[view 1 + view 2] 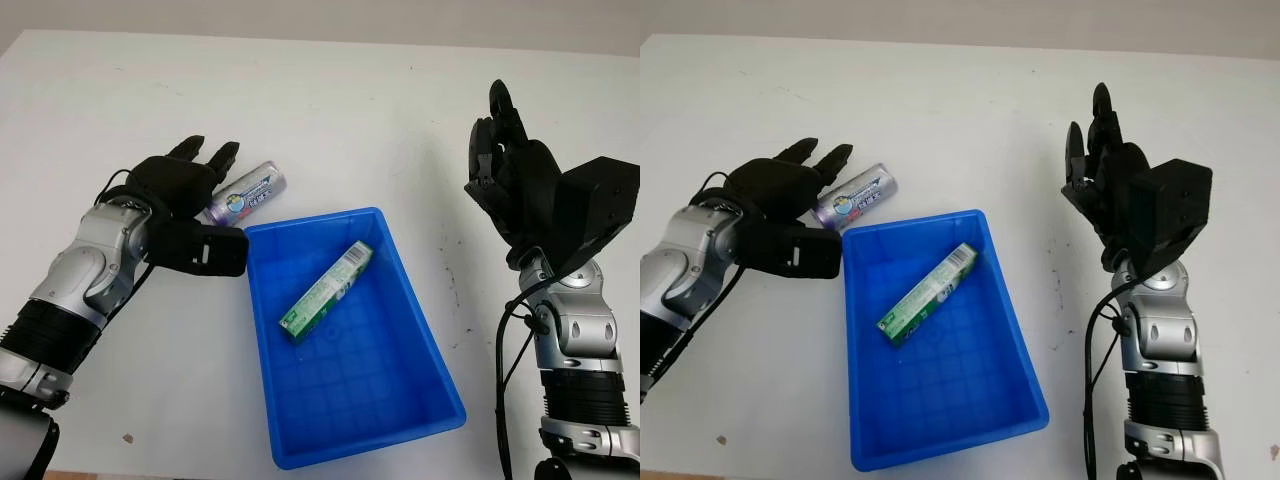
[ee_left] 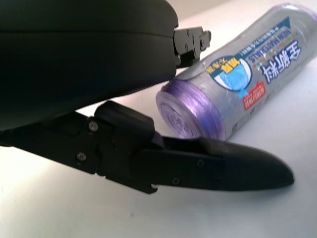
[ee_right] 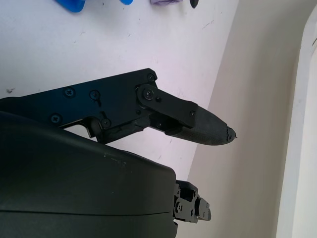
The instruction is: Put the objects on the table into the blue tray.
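Purple roll (image 1: pixel 248 190): lying on its side on the table (image 1: pixel 330 100), upper left of centre, just beyond the tray's far-left corner.
Tray (image 1: pixel 430 350): blue, centre frame; I see a green box (image 1: pixel 327 290) already lying in it.
Left hand (image 1: pixel 190 215): at the roll, fingers wide around its near end, nothing gripped yet.
Right hand (image 1: pixel 515 170): raised at right of frame, open, holding nothing.
Risk: I judge the round roll may spin away if one finger touches first, or catch the tray rim on the lift.

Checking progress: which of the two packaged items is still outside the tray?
The purple roll, lying on the table by the left hand; the green box is inside.
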Tool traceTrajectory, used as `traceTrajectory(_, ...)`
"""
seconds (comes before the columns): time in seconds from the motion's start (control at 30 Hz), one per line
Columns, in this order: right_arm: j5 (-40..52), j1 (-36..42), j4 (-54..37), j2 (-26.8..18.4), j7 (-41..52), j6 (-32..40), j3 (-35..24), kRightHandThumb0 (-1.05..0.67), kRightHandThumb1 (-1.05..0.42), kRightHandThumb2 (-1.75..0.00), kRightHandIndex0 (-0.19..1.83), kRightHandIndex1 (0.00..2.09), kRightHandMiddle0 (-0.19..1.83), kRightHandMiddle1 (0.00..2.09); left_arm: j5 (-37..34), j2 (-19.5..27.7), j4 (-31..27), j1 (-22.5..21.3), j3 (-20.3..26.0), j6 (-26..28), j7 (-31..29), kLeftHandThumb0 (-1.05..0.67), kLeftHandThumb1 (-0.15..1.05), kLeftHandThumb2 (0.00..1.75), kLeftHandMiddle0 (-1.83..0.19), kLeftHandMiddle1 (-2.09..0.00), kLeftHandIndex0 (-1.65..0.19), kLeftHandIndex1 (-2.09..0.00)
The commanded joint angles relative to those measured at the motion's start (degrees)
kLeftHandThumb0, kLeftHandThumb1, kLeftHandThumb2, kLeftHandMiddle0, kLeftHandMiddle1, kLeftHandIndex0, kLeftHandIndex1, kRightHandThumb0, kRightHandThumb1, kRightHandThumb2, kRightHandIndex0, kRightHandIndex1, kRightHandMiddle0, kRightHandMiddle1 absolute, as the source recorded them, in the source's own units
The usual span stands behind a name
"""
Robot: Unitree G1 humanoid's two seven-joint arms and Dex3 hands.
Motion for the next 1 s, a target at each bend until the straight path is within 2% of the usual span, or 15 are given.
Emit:
traceTrajectory(0.0, 0.22, 0.27, -0.06, -0.16, 0.20, -0.98, -0.57, -0.61, -1.05, -0.74, -0.19, 0.00, -0.19, 0.00, 2.07, -0.63, 1.04, 1.51, -1.69, 0.13, 1.19, -0.94, 1.05, 0.21, 0.17, -0.04, 0.17, -0.02)
traceTrajectory(0.1, 0.57, 0.44, -0.16, 0.01, 0.38, -1.17, -0.77, -0.61, -1.05, -0.74, -0.19, 0.00, -0.19, 0.00, 1.36, -2.33, 2.46, 1.20, -1.42, -0.23, 1.93, -0.93, 1.05, 0.24, 0.13, -0.06, 0.13, -0.05)
traceTrajectory(0.2, 0.81, 0.64, -0.39, 0.13, 0.34, -1.13, -1.03, -0.60, -1.05, -0.74, -0.19, 0.00, -0.19, 0.00, 0.50, -3.43, 4.59, 0.85, -1.33, -2.13, 5.04, -0.89, 1.05, 0.29, -0.01, -0.11, 0.00, -0.11)
traceTrajectory(0.23, 0.84, 0.68, -0.53, 0.15, 0.25, -0.97, -1.10, -0.60, -1.05, -0.73, -0.19, 0.00, -0.19, 0.00, -0.37, -3.74, 5.90, 0.76, -0.99, -4.05, 8.10, -0.85, 1.05, 0.28, -0.07, -0.68, -0.08, -0.14)
traceTrajectory(0.27, 0.83, 0.74, -0.66, 0.18, 0.17, -0.93, -1.14, -0.60, -1.05, -0.73, -0.19, 0.00, -0.19, 0.00, -1.73, -4.13, 7.36, 0.64, -0.44, -6.20, 11.00, -0.81, 1.05, 0.25, 0.00, -1.37, -0.13, -0.15)
traceTrajectory(0.3, 0.84, 0.82, -0.73, 0.16, 0.18, -0.99, -1.18, -0.60, -1.05, -0.73, -0.19, 0.00, -0.19, 0.00, -2.61, -4.38, 8.91, 0.39, -0.21, -8.14, 13.82, -0.74, 1.05, 0.22, -0.26, -1.72, -0.16, -0.16)
traceTrajectory(0.33, 0.84, 0.93, -0.88, 0.13, 0.17, -0.92, -1.21, -0.59, -1.05, -0.73, -0.19, 0.00, -0.19, 0.00, -2.58, -4.50, 10.29, 0.06, -0.40, -9.32, 16.28, -0.66, 1.05, 0.25, -0.66, -1.94, -0.19, -0.17)
traceTrajectory(0.37, 0.83, 1.03, -1.00, 0.08, 0.16, -0.89, -1.25, -0.59, -1.05, -0.73, -0.19, 0.00, -0.19, 0.00, -1.95, -4.60, 11.57, -0.34, -0.81, -9.90, 18.45, -0.63, 1.05, 0.28, -0.84, -2.02, -0.20, -0.17)
traceTrajectory(0.43, 0.91, 1.20, -1.40, 0.21, -0.14, -0.51, -1.44, -0.59, -1.05, -0.72, -0.19, 0.00, -0.19, 0.00, -0.74, -4.74, 13.63, -1.25, -1.59, -10.37, 20.97, -0.54, 1.05, 0.34, -0.97, -2.08, -0.25, -0.21)
traceTrajectory(0.57, 1.23, 1.53, -1.82, 0.16, -0.17, 0.00, -1.72, -0.58, -1.05, -0.70, -0.19, 0.00, -0.19, 0.00, -0.36, -4.92, 16.46, -2.88, -2.23, -11.39, 22.46, -0.49, 1.05, 0.42, -1.03, -2.09, -0.26, -0.26)
traceTrajectory(0.8, 1.79, 1.83, -2.16, 0.38, -0.12, 0.22, -1.95, -0.57, -1.05, -0.71, -0.19, 0.00, -0.19, 0.00, -0.75, -4.39, 18.20, -4.97, -2.72, -11.98, 20.19, -0.50, 1.05, 0.49, -1.15, -2.09, -0.24, -0.27)
traceTrajectory(0.83, 1.96, 1.84, -2.08, 0.44, -0.14, 0.23, -2.01, -0.57, -1.05, -0.71, -0.19, 0.00, -0.19, 0.00, -0.88, -4.31, 18.21, -5.09, -2.62, -12.05, 20.11, -0.49, 1.05, 0.48, -1.13, -2.09, -0.26, -0.49)
traceTrajectory(0.87, 2.12, 1.84, -2.20, 0.46, -0.20, 0.47, -2.02, -0.57, -1.05, -0.71, -0.19, 0.00, -0.19, 0.00, -0.80, -4.21, 18.22, -5.17, -2.57, -12.05, 20.43, -0.49, 1.05, 0.46, -1.10, -2.09, -0.10, -1.00)
traceTrajectory(0.93, 2.08, 1.82, -2.38, 0.42, -0.48, 0.69, -1.87, -0.56, -1.05, -0.71, -0.19, 0.00, -0.19, 0.00, -0.55, -4.13, 18.14, -5.34, -2.45, -11.65, 20.73, -0.49, 1.05, 0.44, -1.07, -2.09, 0.01, -1.50)
traceTrajectory(0.97, 1.99, 1.81, -2.34, 0.31, -0.46, 0.61, -1.76, -0.56, -1.05, -0.71, -0.19, 0.00, -0.19, 0.00, -0.29, -4.09, 18.08, -5.53, -2.49, -11.21, 20.48, -0.50, 1.05, 0.45, -1.04, -2.09, 0.07, -1.83)
